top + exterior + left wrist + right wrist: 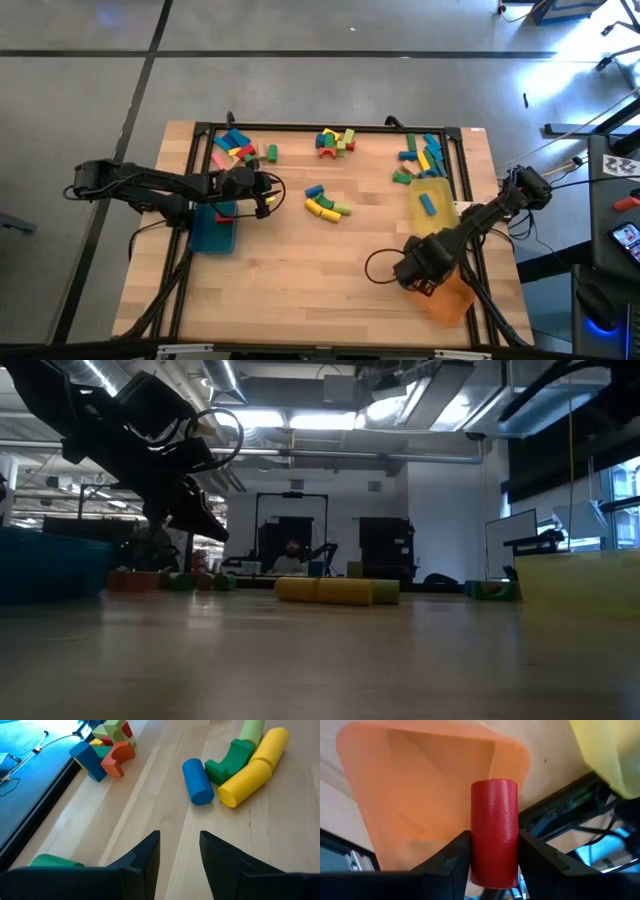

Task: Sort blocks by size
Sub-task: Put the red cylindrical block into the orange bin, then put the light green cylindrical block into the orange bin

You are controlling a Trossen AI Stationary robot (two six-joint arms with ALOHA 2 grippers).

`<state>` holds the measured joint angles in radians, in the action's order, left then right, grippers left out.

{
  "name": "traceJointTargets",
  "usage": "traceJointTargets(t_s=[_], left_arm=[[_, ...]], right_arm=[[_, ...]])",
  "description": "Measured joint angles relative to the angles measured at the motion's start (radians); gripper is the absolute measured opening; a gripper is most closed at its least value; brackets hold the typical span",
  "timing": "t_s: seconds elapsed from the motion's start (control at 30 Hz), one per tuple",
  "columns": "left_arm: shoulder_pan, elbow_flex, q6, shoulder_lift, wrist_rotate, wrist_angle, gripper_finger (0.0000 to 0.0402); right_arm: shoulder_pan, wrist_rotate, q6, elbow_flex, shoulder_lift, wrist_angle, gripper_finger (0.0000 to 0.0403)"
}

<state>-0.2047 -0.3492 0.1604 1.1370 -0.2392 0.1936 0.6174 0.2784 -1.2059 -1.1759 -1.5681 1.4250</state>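
Observation:
Painted blocks lie in groups on the wooden table: one at the far left, one at the far middle, one at the far right, and one at the centre. My left gripper hovers open left of the centre group, with nothing between its fingers; ahead of it lie a blue cylinder, a green arch and yellow cylinders. My right gripper is at the near right, shut on a red cylinder above the orange tray. My right gripper pinches the red cylinder by its round sides between the two fingers, near one of its ends. The fingers come from above, pointing steeply down. The cylinder is lifted clear, over the orange tray's rim.
A yellow tray with a blue block in it stands at the right, beyond the orange tray. A teal tray sits at the left, under the left arm. A black frame edges the table.

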Motion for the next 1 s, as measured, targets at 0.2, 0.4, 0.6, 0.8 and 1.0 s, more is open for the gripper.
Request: traceJointTargets(t_s=[0.2,0.4,0.6,0.8,1.0], left_arm=[[0.000,0.000,-0.027,0.000,0.000,0.016,0.0123],[0.000,0.000,-0.069,0.000,0.000,-0.014,0.0123],[0.000,0.000,-0.083,0.000,0.000,-0.036,0.0123],[0.000,0.000,-0.083,0.000,0.000,-0.044,0.0123],[0.000,0.000,-0.083,0.000,0.000,-0.039,0.0123]], right_arm=[[0.063,-0.032,-0.128,0.000,0.000,-0.007,0.0151],[0.028,-0.023,-0.148,0.000,0.000,0.038,0.0152],[-0.040,0.012,-0.101,0.000,0.000,0.037,0.0178],[-0.045,0.022,-0.092,0.000,0.000,0.017,0.0224],[-0.145,0.067,-0.012,0.000,0.000,0.013,0.0247]])
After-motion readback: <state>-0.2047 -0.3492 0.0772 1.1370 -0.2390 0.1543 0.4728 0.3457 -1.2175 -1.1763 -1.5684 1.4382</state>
